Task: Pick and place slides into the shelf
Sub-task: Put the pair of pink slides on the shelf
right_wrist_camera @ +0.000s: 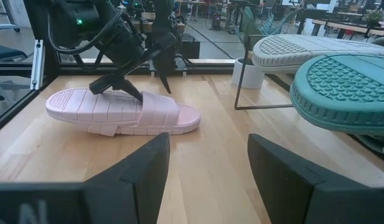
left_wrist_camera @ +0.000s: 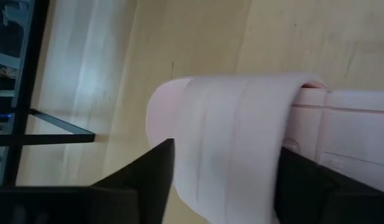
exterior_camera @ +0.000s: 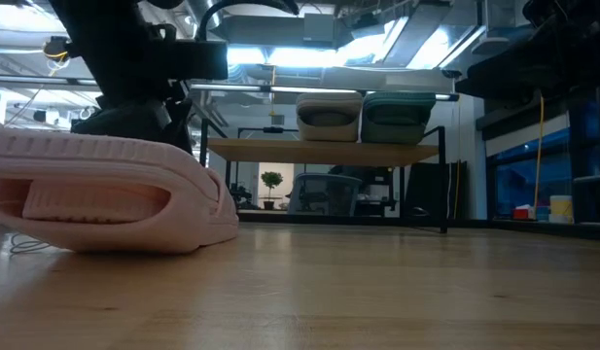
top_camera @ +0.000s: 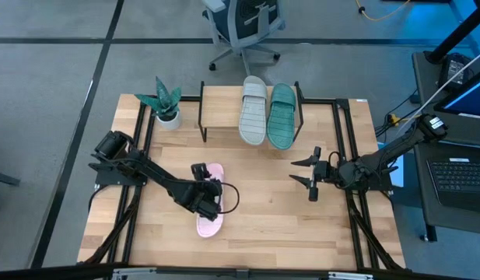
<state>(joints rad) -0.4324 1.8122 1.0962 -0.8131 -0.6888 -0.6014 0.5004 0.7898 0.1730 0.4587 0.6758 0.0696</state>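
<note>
The pale pink slide [top_camera: 211, 211] lies flat on the tabletop, toe toward the far edge. My left gripper [top_camera: 206, 189] is open above it, pointing down. One finger stands at each edge of its wide strap [left_wrist_camera: 235, 137], as the right wrist view also shows [right_wrist_camera: 153, 94]. The light grey slide [top_camera: 254, 110] and the teal green slide [top_camera: 282, 115] lie side by side on the right part of the shelf [top_camera: 220, 117], their near ends overhanging the plank. My right gripper [top_camera: 294, 171] hovers open right of centre, pointing left, touching nothing. My left gripper comes from above, its fingers [left_wrist_camera: 151, 177] standing astride the pink slide's strap [right_wrist_camera: 160, 109], one at the toe-side edge and one at the heel-side edge. Whether they touch the strap, I cannot tell. The slide rests on the table.
A potted plant [top_camera: 166, 105] stands at the far left, beside the shelf. Black frame rails [top_camera: 339, 140] run along the table's left and right sides. Bare plank shows on the shelf's left part, and bare tabletop [top_camera: 263, 210] between the two grippers.
</note>
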